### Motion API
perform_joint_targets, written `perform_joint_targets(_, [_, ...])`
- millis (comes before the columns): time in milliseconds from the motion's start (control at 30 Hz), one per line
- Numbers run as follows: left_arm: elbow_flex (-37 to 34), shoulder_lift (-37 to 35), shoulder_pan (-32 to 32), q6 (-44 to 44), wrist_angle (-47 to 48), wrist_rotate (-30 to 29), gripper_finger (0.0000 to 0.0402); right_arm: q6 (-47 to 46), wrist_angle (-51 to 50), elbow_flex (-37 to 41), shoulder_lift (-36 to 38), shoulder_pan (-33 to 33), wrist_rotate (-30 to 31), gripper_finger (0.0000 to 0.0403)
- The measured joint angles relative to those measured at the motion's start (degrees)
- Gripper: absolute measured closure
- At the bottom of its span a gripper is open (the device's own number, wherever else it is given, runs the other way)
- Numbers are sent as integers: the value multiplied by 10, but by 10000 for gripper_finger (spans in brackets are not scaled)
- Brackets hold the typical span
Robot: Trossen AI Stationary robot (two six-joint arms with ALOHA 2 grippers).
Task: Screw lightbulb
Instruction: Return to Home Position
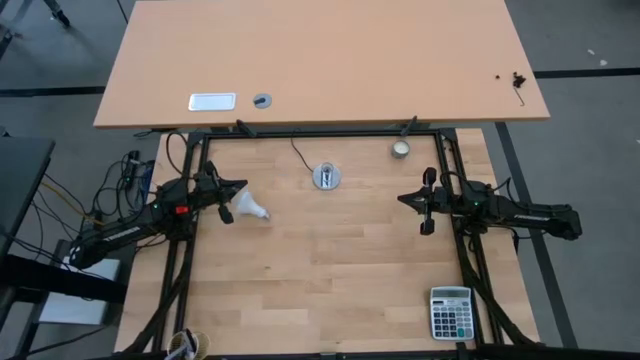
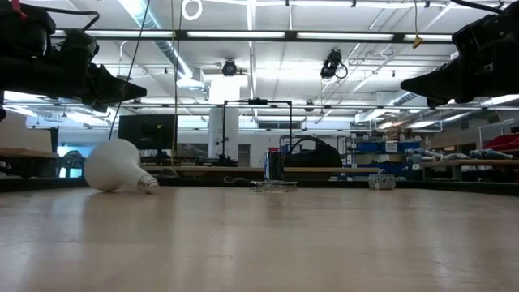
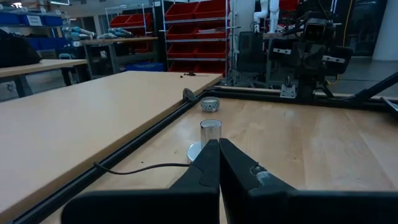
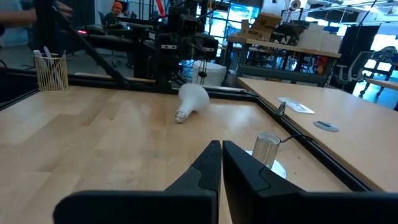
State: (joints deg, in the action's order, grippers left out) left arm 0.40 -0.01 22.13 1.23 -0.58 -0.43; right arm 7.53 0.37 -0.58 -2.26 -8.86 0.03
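The white lightbulb [image 1: 251, 208] lies on its side on the wooden table, with its narrow neck [image 2: 147, 185] toward the table's right. The grey socket [image 1: 326, 177] with its black cord stands at the far middle, and its metal tube [image 3: 210, 132] is upright. My left gripper [image 1: 241, 187] hovers level above the table at the left, shut, just beside and above the bulb's head [image 2: 112, 165]. My right gripper [image 1: 403, 198] hovers level at the right, shut, and points toward the socket [image 4: 267, 149] and the bulb [image 4: 189, 99]. Neither gripper holds anything.
A small cream puck [image 1: 400, 149] sits at the far right of the table. A calculator [image 1: 451, 312] lies at the near right corner. A black frame rail [image 1: 320, 131] borders the far edge, with a second tabletop [image 1: 320, 60] behind it. A wire pen cup [image 4: 51, 71] stands beside the left arm.
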Motion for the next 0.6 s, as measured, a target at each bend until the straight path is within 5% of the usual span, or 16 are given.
perform_joint_targets(600, [0, 0, 0, 0, 0, 0, 400, 0, 0, 0, 0, 0, 0, 375])
